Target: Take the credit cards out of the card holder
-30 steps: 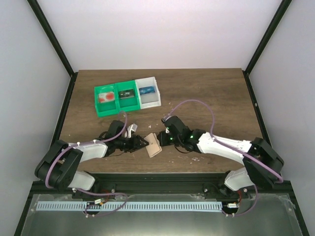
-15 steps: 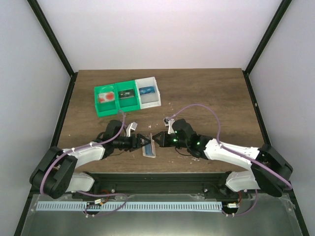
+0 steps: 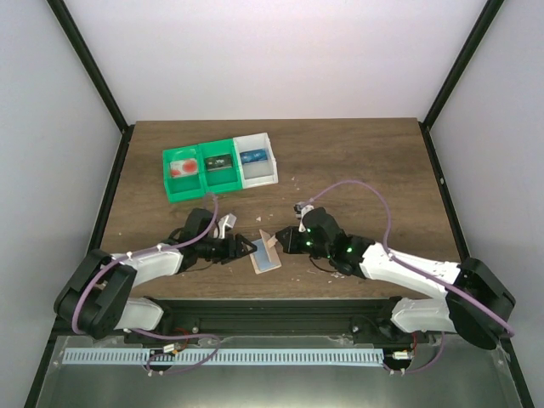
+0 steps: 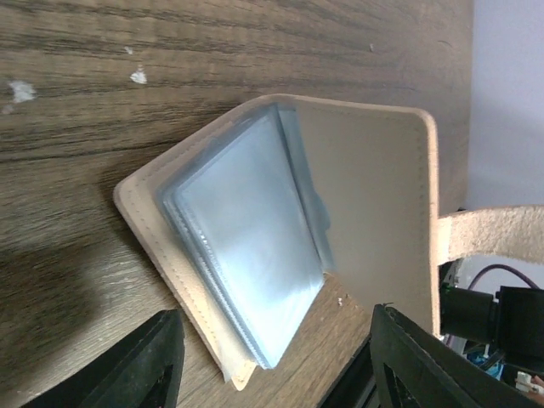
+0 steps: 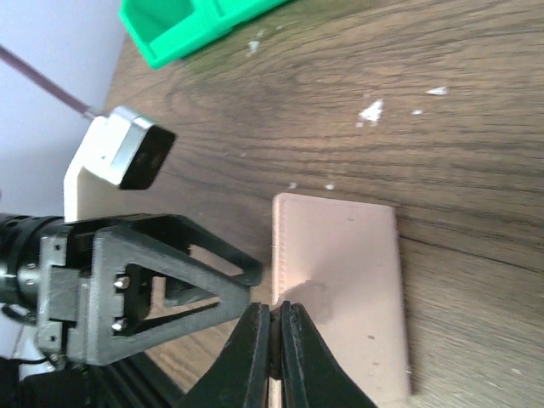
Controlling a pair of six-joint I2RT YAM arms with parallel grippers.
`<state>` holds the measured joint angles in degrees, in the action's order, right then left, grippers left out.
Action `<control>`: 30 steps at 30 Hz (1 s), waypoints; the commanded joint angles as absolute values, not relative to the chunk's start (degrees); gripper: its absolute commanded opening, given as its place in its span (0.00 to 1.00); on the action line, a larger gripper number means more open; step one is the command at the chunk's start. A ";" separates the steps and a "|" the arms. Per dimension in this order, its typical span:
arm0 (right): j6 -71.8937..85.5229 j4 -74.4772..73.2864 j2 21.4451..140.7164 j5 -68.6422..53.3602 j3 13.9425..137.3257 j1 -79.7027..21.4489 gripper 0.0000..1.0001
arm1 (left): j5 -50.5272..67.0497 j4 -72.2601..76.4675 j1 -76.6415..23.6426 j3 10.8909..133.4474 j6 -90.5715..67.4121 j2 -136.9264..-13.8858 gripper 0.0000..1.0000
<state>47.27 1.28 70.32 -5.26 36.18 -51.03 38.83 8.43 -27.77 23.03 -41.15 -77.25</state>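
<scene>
Top view: card holder point(image 3: 269, 253) lies open between my two pincers, close to table's point(image 3: 357, 161) near edge. Credit cards point(image 3: 219, 161) sit in trays point(image 3: 194, 195), well apart from it. Open wood beyond, little room nearward.

Left wrist: left pincer point(image 4: 274, 348) spread wide, empty, straddling holder's corner. Pockets point(image 4: 242, 246) look empty. Careless nudge could shove holder toward edge.

Right wrist: right pincer point(image 5: 272, 327) pinched shut on holder's cover strap. Thin bite may slip, so flap could drop.
</scene>
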 commanded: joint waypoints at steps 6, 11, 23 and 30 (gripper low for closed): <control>45.75 -6.90 67.68 2.03 31.84 -46.56 0.00 | 36.36 7.86 -27.94 23.86 -39.49 -79.23 0.57; 46.31 -10.09 68.33 3.16 30.57 -44.26 0.01 | 37.15 9.62 -28.34 24.21 -40.55 -81.01 0.55; 50.21 -12.66 67.81 6.22 27.01 -42.90 0.00 | 37.52 12.70 -29.60 25.28 -41.57 -85.00 0.48; 50.21 -13.49 69.84 5.94 27.45 -42.89 0.10 | 37.13 12.84 -30.21 26.38 -41.72 -86.72 0.40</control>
